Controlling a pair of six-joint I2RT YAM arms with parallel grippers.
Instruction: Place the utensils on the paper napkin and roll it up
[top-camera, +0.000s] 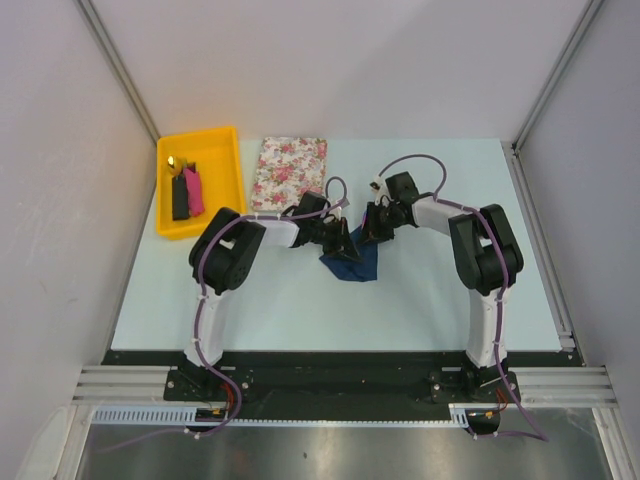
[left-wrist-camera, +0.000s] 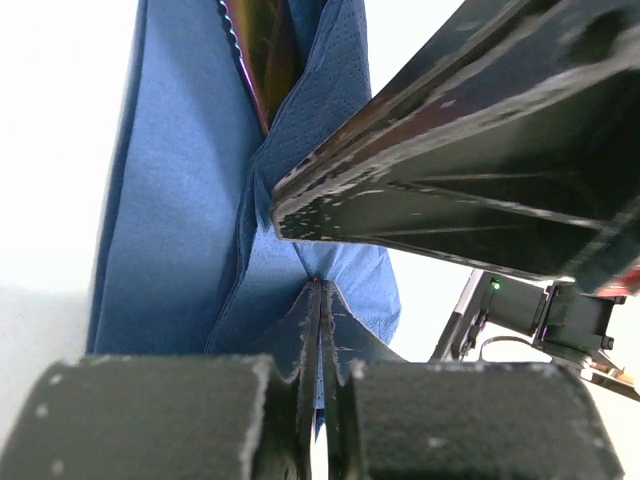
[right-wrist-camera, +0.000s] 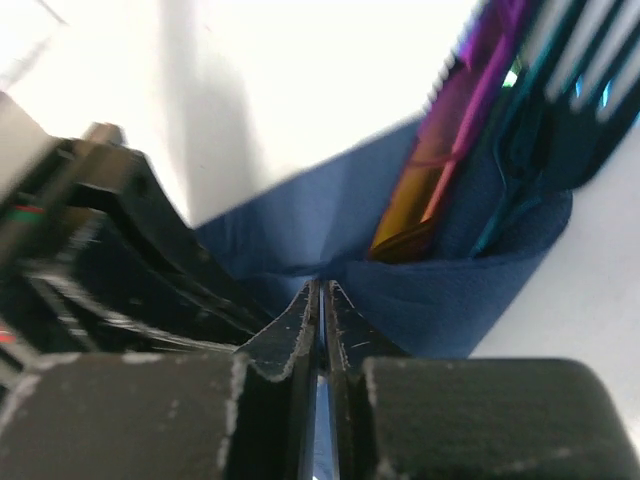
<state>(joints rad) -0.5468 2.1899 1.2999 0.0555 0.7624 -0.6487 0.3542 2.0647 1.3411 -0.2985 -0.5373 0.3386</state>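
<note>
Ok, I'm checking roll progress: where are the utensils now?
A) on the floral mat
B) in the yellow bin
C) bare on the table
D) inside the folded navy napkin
D: the right wrist view shows the utensils lying inside the folded napkin.

Thin dark navy paper napkin (top-camera: 352, 264): bunched mid-desk (top-camera: 300, 310), folded around both utensils.
Iridescent purple-orange serrated knife (right-wrist-camera: 440, 170): tucked inside fold, tilted.
Teal-blue fork (right-wrist-camera: 565, 60): just beside knife, tines protruding.
</note>
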